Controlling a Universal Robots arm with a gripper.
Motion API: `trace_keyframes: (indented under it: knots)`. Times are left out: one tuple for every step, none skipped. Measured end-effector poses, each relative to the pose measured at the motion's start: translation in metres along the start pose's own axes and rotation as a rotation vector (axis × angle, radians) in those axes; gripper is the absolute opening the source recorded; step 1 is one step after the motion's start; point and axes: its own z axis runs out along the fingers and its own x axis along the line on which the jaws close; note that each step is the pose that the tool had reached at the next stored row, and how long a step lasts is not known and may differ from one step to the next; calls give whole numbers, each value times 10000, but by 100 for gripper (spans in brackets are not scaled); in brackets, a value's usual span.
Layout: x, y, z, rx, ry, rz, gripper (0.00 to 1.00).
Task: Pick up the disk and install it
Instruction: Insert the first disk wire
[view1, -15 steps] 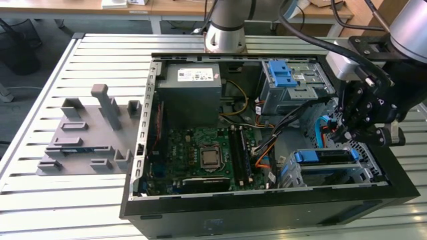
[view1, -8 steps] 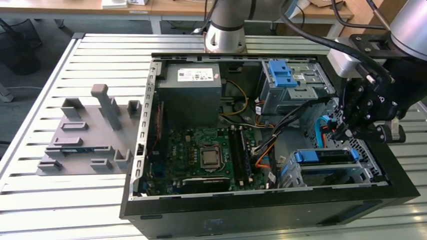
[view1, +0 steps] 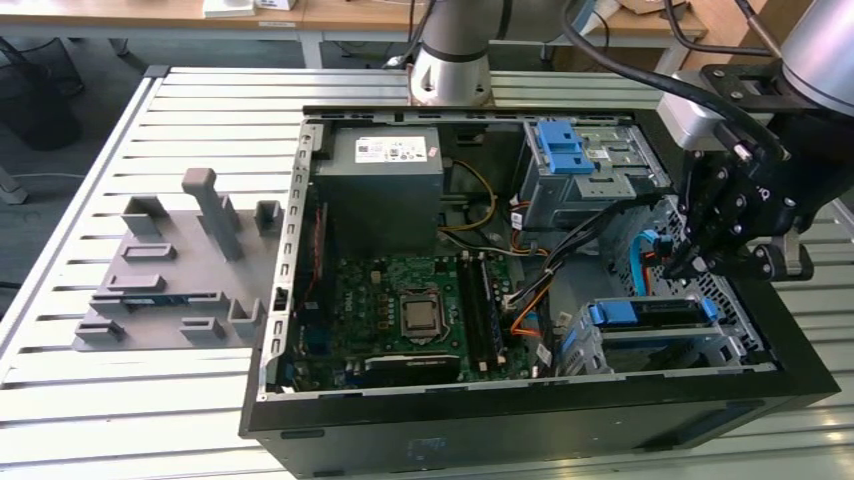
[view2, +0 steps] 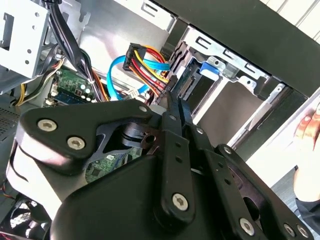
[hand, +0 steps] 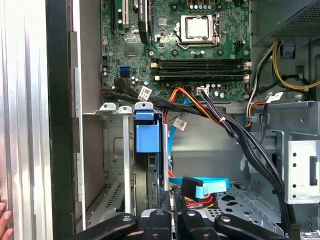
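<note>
Nearest in both wrist views, the end effector (view2: 175, 101) (hand: 170, 199) is seen with its two black fingers pressed together and nothing clamped between them. Its tip is held just beside the lower drive cage (hand: 114, 150), close to a bundle of coloured wires and a blue flat cable (view2: 119, 75).

The disk (hand: 148, 134) is found seated in that cage, edge-on, with its blue rail end exposed at the cage mouth. In the second wrist view the disk (view2: 186, 85) is seen just beyond the fingertips, apart from them. In the exterior view the disk (view1: 647, 312) lies in the cage at the case's near corner on the exterior view's right, below the end effector (view1: 687, 266).

A hand (view2: 306, 150) is seen at the outer side of the case wall.

Farther in, the motherboard (view1: 414, 300) is laid flat in the open case (view1: 534, 410), and black cables are draped across it toward the cages. Behind it, the power supply (view1: 380, 190) and an upper cage with a blue latch (view1: 567, 150) are placed along the far wall.

Outside the case, on the exterior view's left, a grey fixture (view1: 174, 280) is set on the slatted tabletop (view1: 134, 400). The arm's base (view1: 447, 60) is mounted at the far edge.
</note>
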Motion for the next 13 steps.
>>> trace_keyframes:
  knots:
    - [-3, -1, 1, 0, -1, -1, 17]
    - [-5, -2, 3, 0, -2, -2, 17]
    - [-6, -3, 4, 0, -2, -3, 17]
    - [-8, -3, 4, 0, -2, -3, 17]
    - [-10, -3, 5, 0, 0, -4, 17]
    - [-11, -3, 6, 0, -1, -4, 18]
    - [-13, -3, 7, 0, -1, -4, 18]
    - [-17, -4, 7, 1, 0, -6, 18]
    - [-21, -6, 7, 1, 1, -7, 25]
    - [-25, -6, 9, 1, 0, -7, 25]
    - [-29, -6, 10, 2, -1, -7, 25]
    - [-34, -7, 12, 6, -1, -7, 25]
    - [-39, -7, 16, 12, -2, -10, 25]
